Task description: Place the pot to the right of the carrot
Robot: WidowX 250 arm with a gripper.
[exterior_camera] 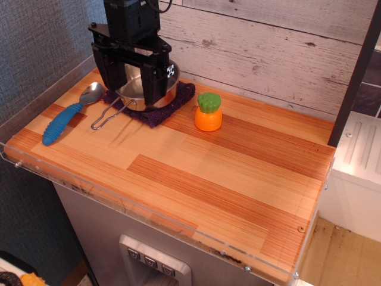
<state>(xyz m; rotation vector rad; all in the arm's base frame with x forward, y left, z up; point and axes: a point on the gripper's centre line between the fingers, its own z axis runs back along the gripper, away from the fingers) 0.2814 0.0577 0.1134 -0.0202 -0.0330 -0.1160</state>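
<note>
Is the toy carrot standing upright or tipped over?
Upright. The small orange plastic carrot stands on its orange base on the wooden tabletop, its green rounded top pointing up.

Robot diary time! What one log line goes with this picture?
gripper: down over pot, grip unclear | pot: on purple cloth, left of carrot | carrot: upright | spoon: left of pot

table [196, 179]: wooden | on it: purple cloth [172, 104], spoon [70, 113], carrot [208, 112]
</note>
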